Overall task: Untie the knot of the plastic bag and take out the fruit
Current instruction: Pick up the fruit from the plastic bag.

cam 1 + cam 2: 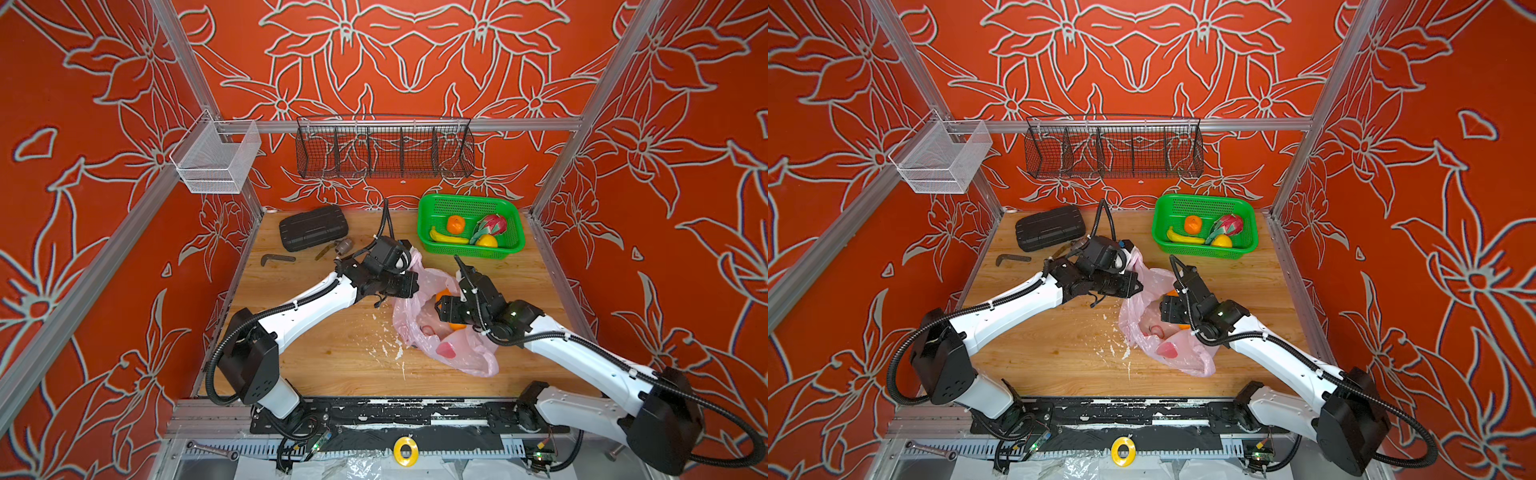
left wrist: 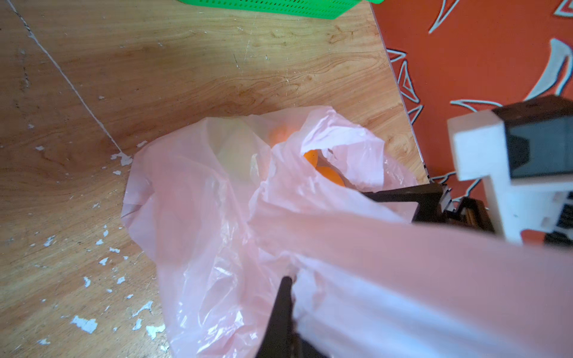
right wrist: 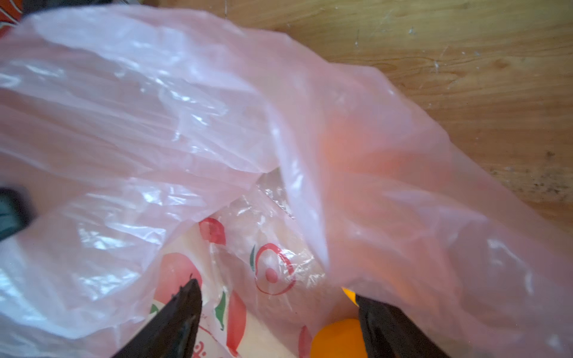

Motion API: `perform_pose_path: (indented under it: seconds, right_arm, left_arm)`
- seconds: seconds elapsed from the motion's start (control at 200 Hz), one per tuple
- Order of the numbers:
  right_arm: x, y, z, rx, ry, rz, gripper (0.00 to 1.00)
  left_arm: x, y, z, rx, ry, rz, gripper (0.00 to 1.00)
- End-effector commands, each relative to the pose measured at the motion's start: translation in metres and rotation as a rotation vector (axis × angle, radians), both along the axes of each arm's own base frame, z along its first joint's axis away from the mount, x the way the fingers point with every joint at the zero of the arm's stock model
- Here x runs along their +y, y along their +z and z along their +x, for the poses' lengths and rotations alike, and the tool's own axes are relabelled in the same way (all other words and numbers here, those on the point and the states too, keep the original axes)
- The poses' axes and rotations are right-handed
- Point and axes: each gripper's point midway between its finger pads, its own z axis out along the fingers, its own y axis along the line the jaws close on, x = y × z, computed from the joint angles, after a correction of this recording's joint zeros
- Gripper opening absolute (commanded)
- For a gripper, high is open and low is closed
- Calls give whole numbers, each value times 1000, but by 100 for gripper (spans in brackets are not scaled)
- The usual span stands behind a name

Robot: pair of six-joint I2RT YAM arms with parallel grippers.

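The wooden table (image 1: pixel 332 353) fills the floor of the red-walled cell. In both top views the two white-and-black arms reach in from the 6 o'clock edge and meet over the plastic bag (image 1: pixel 465 353) (image 1: pixel 1183 357). The bag lies crumpled just right of the table's centre, toward 4 o'clock, with its mouth gaping upward.

The green basket (image 1: pixel 465 198) sits at 1 o'clock, well apart from the bag. A black case (image 1: pixel 312 227) lies at 11 o'clock.

The left gripper (image 1: pixel 409 282) is at the bag's 11 o'clock edge. In the left wrist view its jaws (image 2: pixel 290 277) are clamped together on a fold of the pink film, which runs taut back toward the camera.

The right gripper (image 1: pixel 446 309) is down in the bag's mouth. In the right wrist view its fingers (image 3: pixel 274 294) stand wide apart over the red-printed inner film and close on nothing.

In the basket lie a dragon fruit (image 1: pixel 492 224), a banana (image 1: pixel 446 237), an orange (image 1: pixel 456 224) and a lemon (image 1: pixel 487 241). Two more oranges (image 1: pixel 442 294) (image 1: pixel 457 326) show inside the bag, one on each side of the right gripper. One of them (image 3: pixel 338 338) lies just beside a finger.
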Motion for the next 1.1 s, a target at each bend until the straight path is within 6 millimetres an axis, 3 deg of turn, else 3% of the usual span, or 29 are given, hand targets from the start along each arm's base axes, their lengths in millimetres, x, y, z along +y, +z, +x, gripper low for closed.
perform_pose_path:
  seconds: [0.0,0.18,0.255,0.41,0.56,0.706,0.876,1.096]
  right_arm:
    - [28,24,9,-75,60,67,83]
    - [41,41,8,-182,108,99,96]
    - [43,28,7,-157,104,104,97]
    - [22,-17,11,-31,-47,4,84]
    - [9,-39,24,-48,-169,-30,81]
    - [-4,-43,41,-132,-211,-120,82]
    - [-18,-38,63,-226,-193,-283,92]
    - [-21,-48,81,-221,-132,-302,97]
  left_arm:
    - [2,4,2,-14,10,12,0]
    - [9,3,5,-15,50,39,0]
    - [11,6,5,-22,62,32,0]
    - [11,10,5,-30,64,25,0]
    - [7,12,4,-30,46,10,0]
    - [6,13,2,-29,16,23,0]
    - [3,15,-1,-22,-13,22,0]
    - [3,14,-2,-18,-23,34,0]
